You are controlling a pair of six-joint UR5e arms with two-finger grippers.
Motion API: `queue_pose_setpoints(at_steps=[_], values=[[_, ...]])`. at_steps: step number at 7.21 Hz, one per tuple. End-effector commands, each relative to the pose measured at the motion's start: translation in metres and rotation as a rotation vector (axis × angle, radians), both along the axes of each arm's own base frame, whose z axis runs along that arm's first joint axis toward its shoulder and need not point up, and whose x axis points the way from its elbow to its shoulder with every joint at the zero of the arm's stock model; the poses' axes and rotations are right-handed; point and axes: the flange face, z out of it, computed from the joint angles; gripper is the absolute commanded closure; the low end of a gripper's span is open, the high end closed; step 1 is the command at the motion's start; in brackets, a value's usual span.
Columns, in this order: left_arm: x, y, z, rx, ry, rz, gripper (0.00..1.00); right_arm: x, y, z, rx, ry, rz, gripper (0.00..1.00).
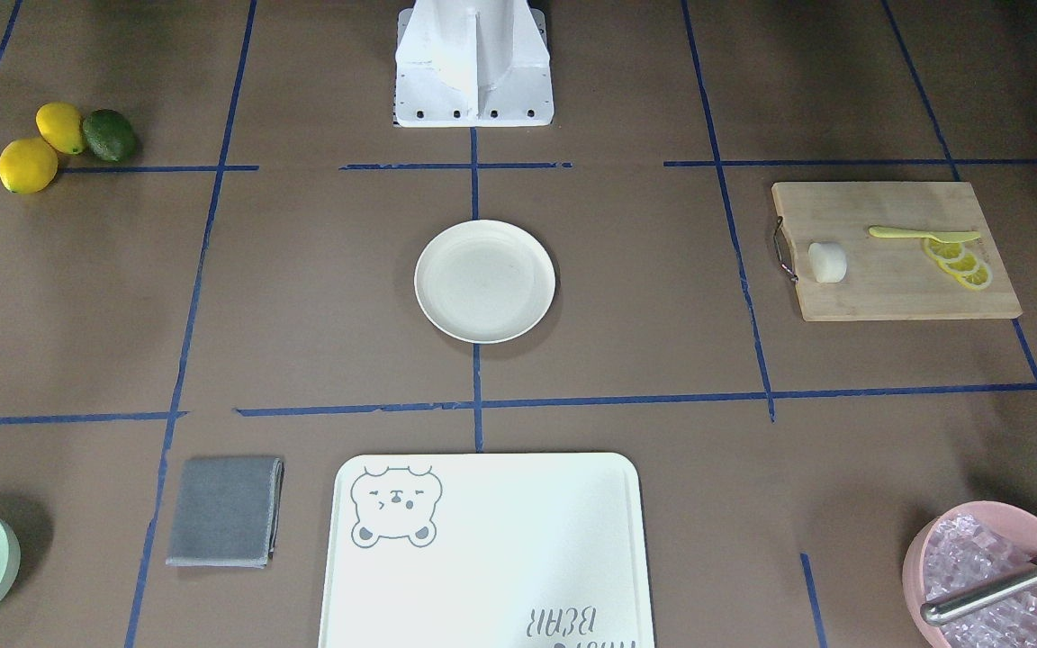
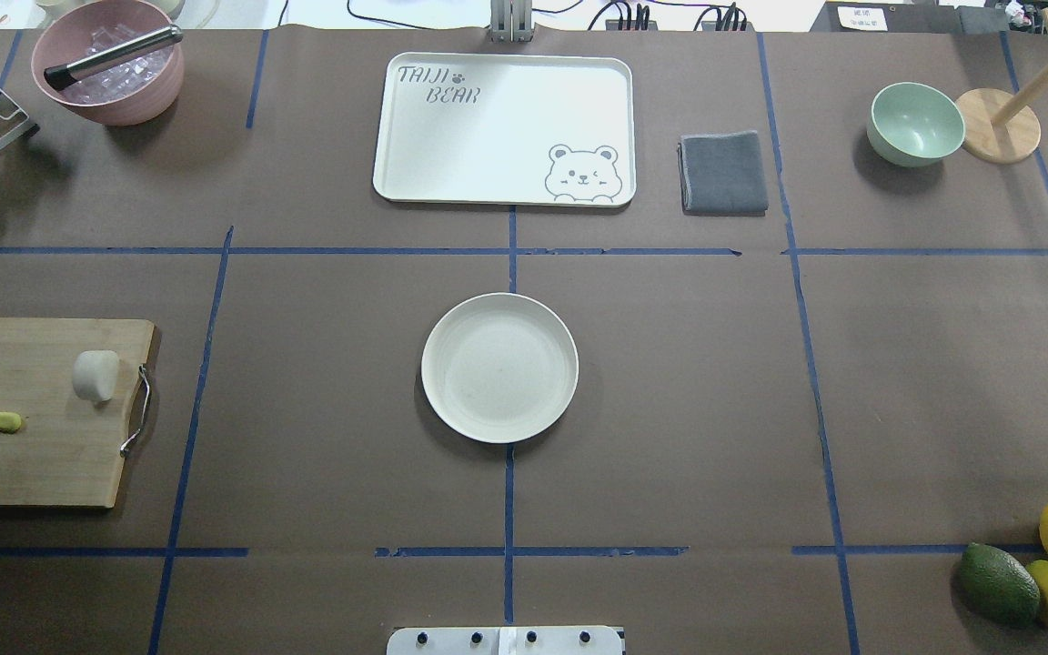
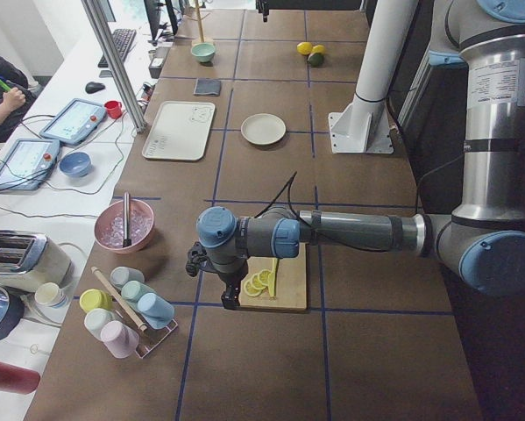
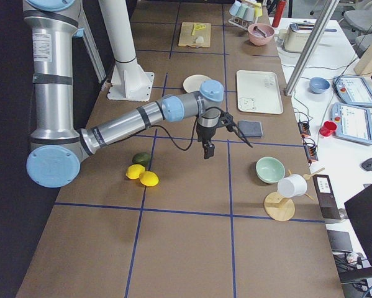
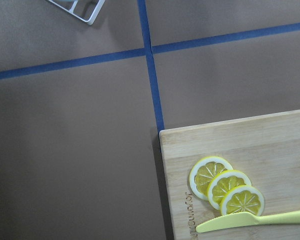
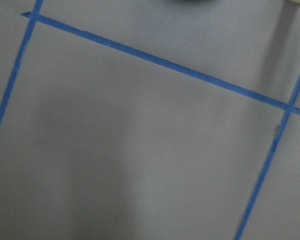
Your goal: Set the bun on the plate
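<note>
Start: bun [image 1: 827, 262] lies on cutting board [image 1: 897, 292], plate [image 1: 484, 281] empty. We judge left gripper [image 3: 230, 295], above the lemon slices [image 1: 960, 263], should centre over bun and grip gently. Jaw opening: cannot tell.

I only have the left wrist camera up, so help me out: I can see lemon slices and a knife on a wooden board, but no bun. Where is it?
Observer: The bun lies on that same cutting board, at the end nearest the plate, opposite the lemon slices.
Operator: Is anything on the plate already?
Observer: No, it is bare, and it sits at the middle of the table.
Operator: Where is my gripper relative to the board?
Observer: The exterior left view shows the left gripper hanging near the board's lemon-slice end, not above the bun. I cannot tell if it is open.
</note>
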Motion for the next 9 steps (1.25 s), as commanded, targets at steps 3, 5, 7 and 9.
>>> queue_pose_setpoints(at_steps=[3,5,7,9], values=[[0.004,-0.026,-0.023,0.191,0.014,-0.011,0.00,0.090,0.052,0.099,-0.127,0.002,0.088,0.00],[0.007,-0.029,-0.028,0.207,0.024,-0.012,0.00,0.090,0.054,0.101,-0.134,-0.002,0.090,0.00],[0.079,-0.028,-0.062,0.184,0.073,0.023,0.00,0.090,0.054,0.099,-0.132,-0.004,0.091,0.00],[0.133,-0.014,-0.081,0.103,0.089,-0.051,0.00,0.090,0.054,0.097,-0.129,-0.006,0.092,0.00]])
